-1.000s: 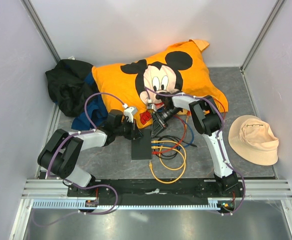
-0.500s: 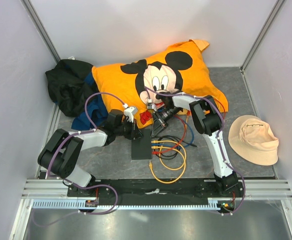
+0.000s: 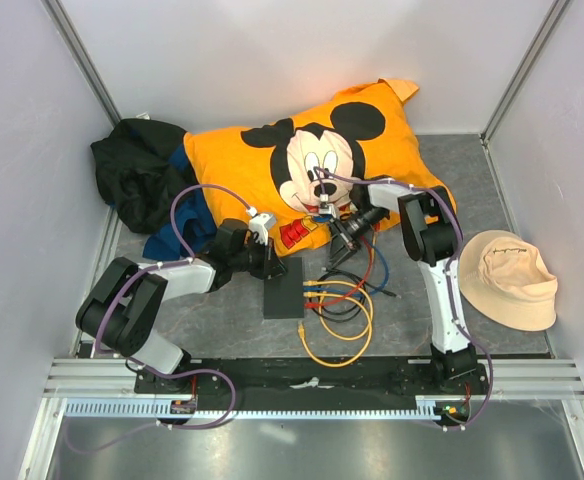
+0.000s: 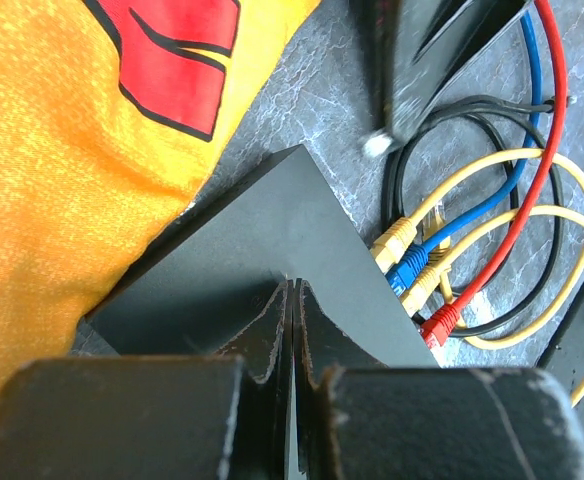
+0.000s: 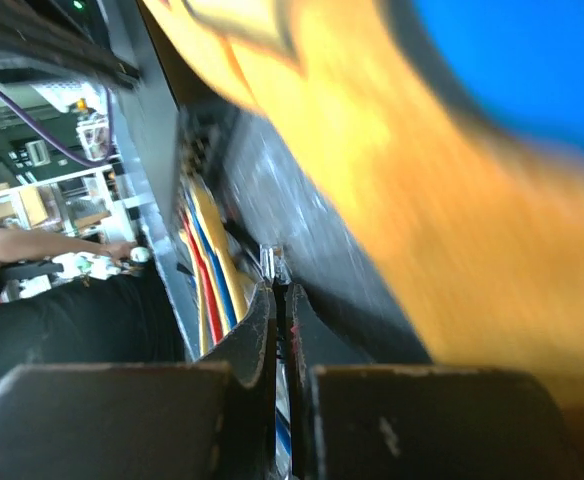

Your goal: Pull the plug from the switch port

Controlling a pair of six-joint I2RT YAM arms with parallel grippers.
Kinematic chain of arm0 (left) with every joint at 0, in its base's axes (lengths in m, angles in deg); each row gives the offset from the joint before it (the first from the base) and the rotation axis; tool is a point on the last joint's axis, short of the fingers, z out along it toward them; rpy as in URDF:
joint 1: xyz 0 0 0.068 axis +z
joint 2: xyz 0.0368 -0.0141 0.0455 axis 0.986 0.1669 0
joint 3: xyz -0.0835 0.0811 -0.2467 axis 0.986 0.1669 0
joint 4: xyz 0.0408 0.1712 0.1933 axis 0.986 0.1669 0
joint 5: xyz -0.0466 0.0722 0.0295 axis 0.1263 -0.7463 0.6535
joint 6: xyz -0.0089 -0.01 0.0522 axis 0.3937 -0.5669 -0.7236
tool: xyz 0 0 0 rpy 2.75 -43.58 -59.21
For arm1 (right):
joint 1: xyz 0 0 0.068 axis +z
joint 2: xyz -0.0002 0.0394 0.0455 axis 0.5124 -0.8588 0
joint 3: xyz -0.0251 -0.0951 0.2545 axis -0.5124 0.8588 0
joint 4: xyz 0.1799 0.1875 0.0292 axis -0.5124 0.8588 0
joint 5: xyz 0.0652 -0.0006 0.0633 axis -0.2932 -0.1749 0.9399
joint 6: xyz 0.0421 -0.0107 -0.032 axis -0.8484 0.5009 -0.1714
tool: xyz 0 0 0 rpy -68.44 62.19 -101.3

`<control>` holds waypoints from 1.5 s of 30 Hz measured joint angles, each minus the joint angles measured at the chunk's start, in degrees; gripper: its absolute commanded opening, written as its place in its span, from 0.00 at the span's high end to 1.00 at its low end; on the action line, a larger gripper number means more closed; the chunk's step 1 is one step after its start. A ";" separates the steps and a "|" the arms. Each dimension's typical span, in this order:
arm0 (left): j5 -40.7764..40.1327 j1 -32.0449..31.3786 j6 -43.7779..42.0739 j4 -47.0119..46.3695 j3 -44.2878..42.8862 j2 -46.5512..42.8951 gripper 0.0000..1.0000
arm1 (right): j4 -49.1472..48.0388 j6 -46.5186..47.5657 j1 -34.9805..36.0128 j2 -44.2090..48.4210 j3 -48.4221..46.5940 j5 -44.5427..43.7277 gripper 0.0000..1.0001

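The switch (image 3: 283, 290) is a flat dark box lying on the table, and it also fills the left wrist view (image 4: 272, 240). Yellow, blue and red plugs (image 4: 409, 268) sit in its ports along the right edge. My left gripper (image 3: 270, 263) is shut, its tips (image 4: 292, 292) resting on the switch's top. My right gripper (image 3: 335, 255) is shut on a clear plug (image 5: 275, 262) of a black cable and holds it apart from the switch. That plug also shows in the left wrist view (image 4: 376, 145). The right wrist view is blurred.
An orange Mickey Mouse cloth (image 3: 312, 150) lies behind the switch and touches its far edge. A black heap of cloth (image 3: 137, 170) is at the back left. A beige hat (image 3: 507, 278) lies at the right. Yellow, red, blue and black cables (image 3: 340, 310) loop right of the switch.
My right gripper has moved right, away from the switch's port edge, with the clear plug in it. The left gripper and switch have stayed put.
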 measured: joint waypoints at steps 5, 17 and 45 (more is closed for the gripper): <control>-0.15 -0.22 -0.22 -0.13 0.00 -0.04 0.98 | 0.20 3.34 -1.86 4.00 2.38 -4.61 1.00; -1.05 -0.87 -0.76 -0.79 0.07 -0.13 0.98 | -1.68 1.88 -7.45 23.67 -11.04 -8.85 1.00; -0.96 -1.46 -0.96 -2.05 1.99 -1.57 0.98 | -26.86 -28.04 -43.91 44.00 -36.24 -14.40 1.00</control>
